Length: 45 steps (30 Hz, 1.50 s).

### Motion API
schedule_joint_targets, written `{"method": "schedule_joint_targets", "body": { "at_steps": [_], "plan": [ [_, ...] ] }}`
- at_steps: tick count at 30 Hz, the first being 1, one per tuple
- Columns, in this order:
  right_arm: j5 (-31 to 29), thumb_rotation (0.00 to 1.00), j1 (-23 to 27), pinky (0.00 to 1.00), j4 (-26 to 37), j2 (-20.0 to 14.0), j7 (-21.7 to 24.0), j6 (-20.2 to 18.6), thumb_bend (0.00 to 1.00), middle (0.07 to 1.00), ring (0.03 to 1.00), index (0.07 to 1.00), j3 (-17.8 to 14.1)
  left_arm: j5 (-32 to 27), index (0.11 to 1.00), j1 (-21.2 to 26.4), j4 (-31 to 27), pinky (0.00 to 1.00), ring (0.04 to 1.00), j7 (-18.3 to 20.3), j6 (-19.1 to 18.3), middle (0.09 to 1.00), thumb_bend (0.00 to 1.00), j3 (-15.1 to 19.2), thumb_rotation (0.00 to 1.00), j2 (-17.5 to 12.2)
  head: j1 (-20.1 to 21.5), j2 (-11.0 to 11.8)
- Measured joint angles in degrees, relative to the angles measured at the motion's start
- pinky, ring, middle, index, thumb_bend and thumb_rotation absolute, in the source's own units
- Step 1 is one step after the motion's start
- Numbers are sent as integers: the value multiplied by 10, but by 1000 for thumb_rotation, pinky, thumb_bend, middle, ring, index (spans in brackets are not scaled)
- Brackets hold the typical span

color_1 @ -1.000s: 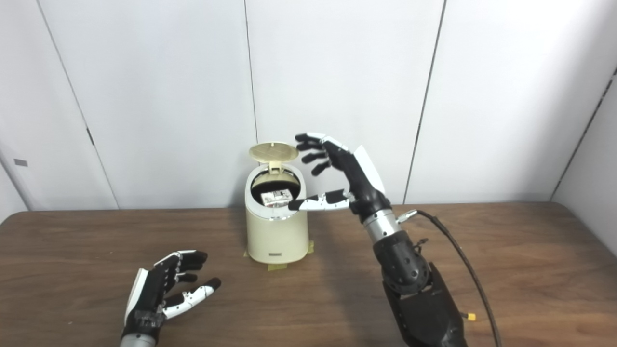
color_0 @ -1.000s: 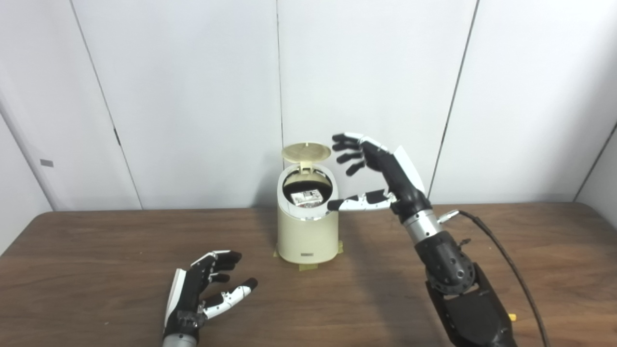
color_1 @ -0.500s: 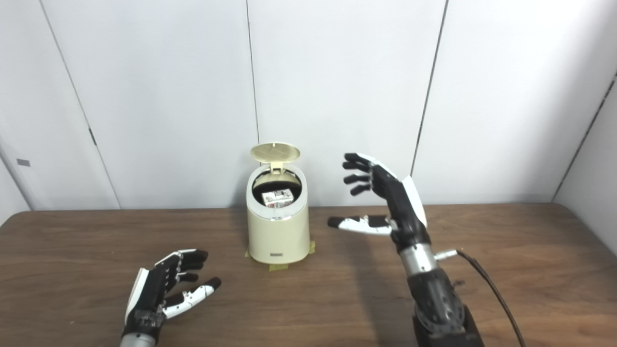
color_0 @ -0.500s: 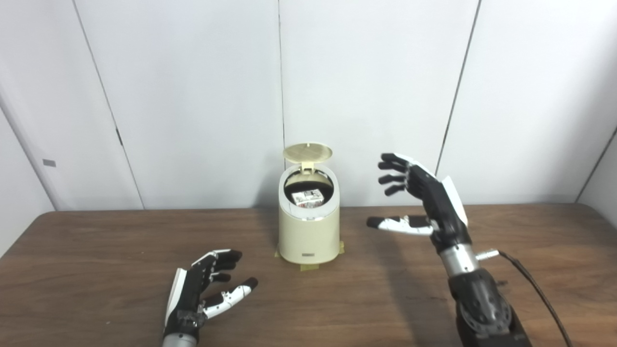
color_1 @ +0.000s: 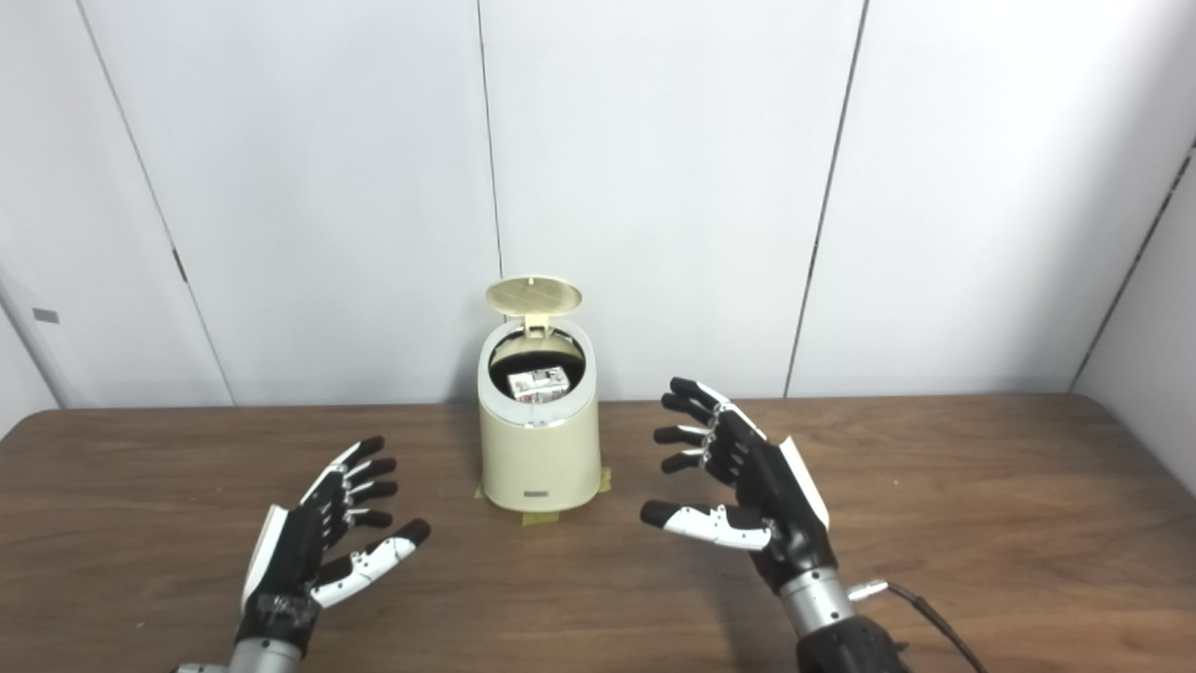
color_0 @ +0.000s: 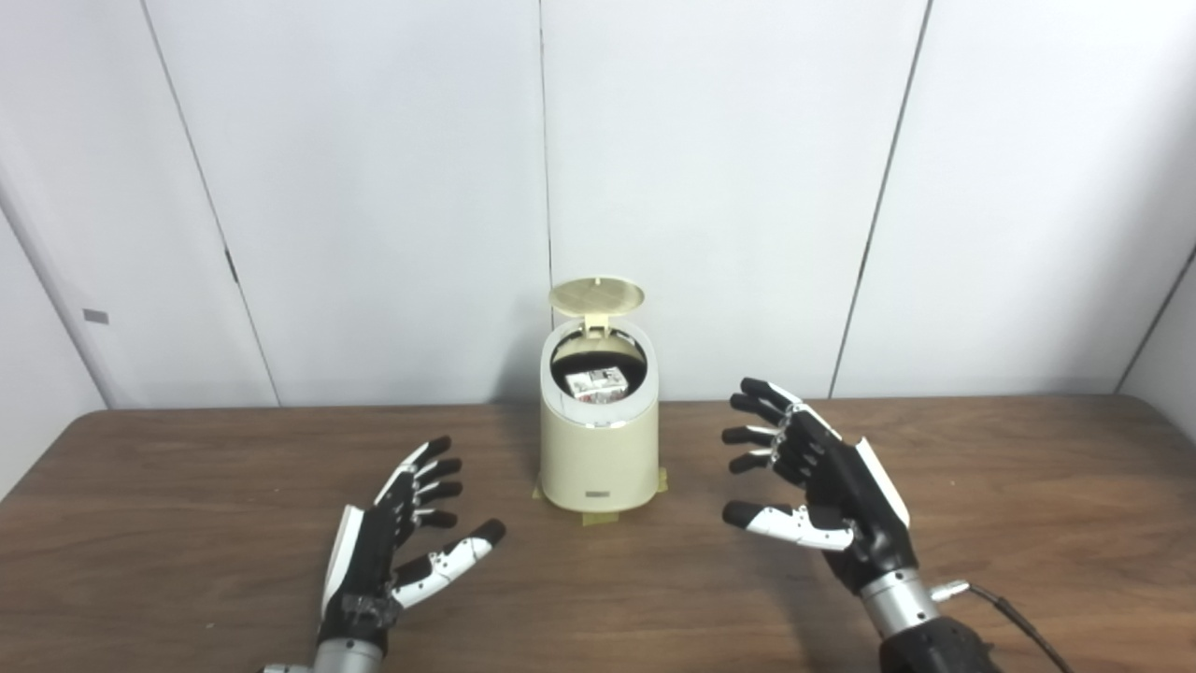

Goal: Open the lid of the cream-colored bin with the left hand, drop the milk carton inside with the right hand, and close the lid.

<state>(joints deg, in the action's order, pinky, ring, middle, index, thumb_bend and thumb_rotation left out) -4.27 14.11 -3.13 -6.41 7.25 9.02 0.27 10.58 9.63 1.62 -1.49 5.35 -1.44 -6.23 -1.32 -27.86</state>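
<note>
While the right hand [color_0: 822, 491] hangs empty with fingers spread, well above the table [color_0: 1028, 486] to the right of the cream-colored bin [color_0: 598, 449], the left hand [color_0: 402, 533] is rising equally empty and splayed at the front left, apart from it. The milk carton [color_0: 596, 383] lies inside the bin beneath the upright lid [color_0: 596, 297], so the drop appears done. Judged remaining: closing, which calls for a hand to reach the lid's raised edge and press it forward and down.

Brown wooden table [color_0: 187, 486]; white panelled wall [color_0: 374, 187]
</note>
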Motion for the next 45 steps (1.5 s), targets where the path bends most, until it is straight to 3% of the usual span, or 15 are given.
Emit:
{"method": "schedule_joint_targets", "body": {
  "at_steps": [3,11,16,19,27,34,39,45],
  "plan": [
    [-3,194,0,559,-6,4,-1,0,786,823,711,846,-5,2,904,34,0,714,816,12,-9,855,869,-1,343,-10,-2,5],
    [0,168,0,558,-18,14,-9,0,776,818,709,829,-14,31,928,188,3,715,877,46,-67,910,911,-28,336,-37,-4,14],
    [6,138,0,549,-20,20,-14,0,757,818,697,825,-15,43,932,255,44,740,887,60,-82,920,918,-40,312,-39,2,20],
    [2,119,1,529,-31,21,-15,1,754,801,648,817,-16,58,935,285,101,742,900,60,-83,924,937,-44,330,-39,8,24],
    [2,104,4,505,-35,24,-15,1,753,775,595,799,-15,109,1000,336,171,915,999,63,-88,1000,943,-81,385,-49,11,25],
    [6,124,4,497,-28,27,-15,0,752,772,593,801,-14,171,889,370,180,999,1000,90,-91,925,943,-132,371,-79,15,22],
    [13,120,4,497,-27,30,-22,-6,741,770,598,800,-14,165,783,366,168,1000,1000,110,-95,840,930,-129,340,-84,17,22],
    [28,101,5,488,-28,34,-30,-14,726,768,597,790,-9,150,743,357,140,1000,1000,141,-102,812,930,-125,358,-94,20,22]
  ]
}}
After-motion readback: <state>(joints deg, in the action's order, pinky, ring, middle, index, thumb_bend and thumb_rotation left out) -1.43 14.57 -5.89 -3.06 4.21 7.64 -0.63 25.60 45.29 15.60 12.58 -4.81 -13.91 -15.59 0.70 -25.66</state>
